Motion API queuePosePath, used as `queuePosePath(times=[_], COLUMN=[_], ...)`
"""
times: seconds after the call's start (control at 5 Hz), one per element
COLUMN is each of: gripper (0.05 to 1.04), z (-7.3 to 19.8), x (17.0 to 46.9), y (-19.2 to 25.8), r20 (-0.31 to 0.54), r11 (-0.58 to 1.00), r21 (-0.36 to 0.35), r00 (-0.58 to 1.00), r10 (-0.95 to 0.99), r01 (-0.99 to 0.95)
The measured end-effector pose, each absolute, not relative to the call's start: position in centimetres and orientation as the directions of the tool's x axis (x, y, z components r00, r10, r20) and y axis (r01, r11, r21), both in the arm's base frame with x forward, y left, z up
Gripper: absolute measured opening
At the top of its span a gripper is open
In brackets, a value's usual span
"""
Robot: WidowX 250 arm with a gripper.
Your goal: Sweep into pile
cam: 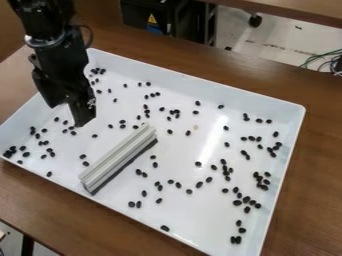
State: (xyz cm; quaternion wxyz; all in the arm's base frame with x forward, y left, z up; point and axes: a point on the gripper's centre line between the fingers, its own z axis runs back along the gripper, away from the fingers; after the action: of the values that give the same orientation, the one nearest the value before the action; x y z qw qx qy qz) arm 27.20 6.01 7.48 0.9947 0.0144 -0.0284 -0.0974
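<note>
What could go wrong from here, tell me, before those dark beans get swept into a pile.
The gripper is beside the ridged bar, not holding it; if the bar is the sweeper, an off-centre grasp might let it twist. Being much shorter than the tray, it could let beans slip round its ends. Some beans lie in the tray's corners, where a straight bar may miss them.

You have a brown wooden worktop (317, 165). Beyond its far edge you see pale, speckled floor (267, 42), black equipment (135, 11) with a yellow warning triangle (152, 19), a second wooden surface (300, 8), a black caster (254, 20), and, toward the right, green cables (320, 56).
</note>
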Motion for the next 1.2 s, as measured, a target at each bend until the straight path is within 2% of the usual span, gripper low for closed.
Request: queuePosePath(times=[0.2,0.4,0.8,1.2], gripper=[1.000,1.000,1.000,0.999], z=[6.9,5.2,4.4,2.1], x=[26.9,25.9,25.7,26.1], y=[5.8,3.1,-1.5,-1.7], r20=[0.035,0.083,0.118,0.082], r11=[0.981,0.932,0.881,0.930], r21=[0.020,-0.076,-0.025,0.042], r00=[0.980,0.934,0.876,0.926], r10=[-0.194,-0.347,-0.467,-0.369], r01=[0.193,0.353,0.473,0.366])
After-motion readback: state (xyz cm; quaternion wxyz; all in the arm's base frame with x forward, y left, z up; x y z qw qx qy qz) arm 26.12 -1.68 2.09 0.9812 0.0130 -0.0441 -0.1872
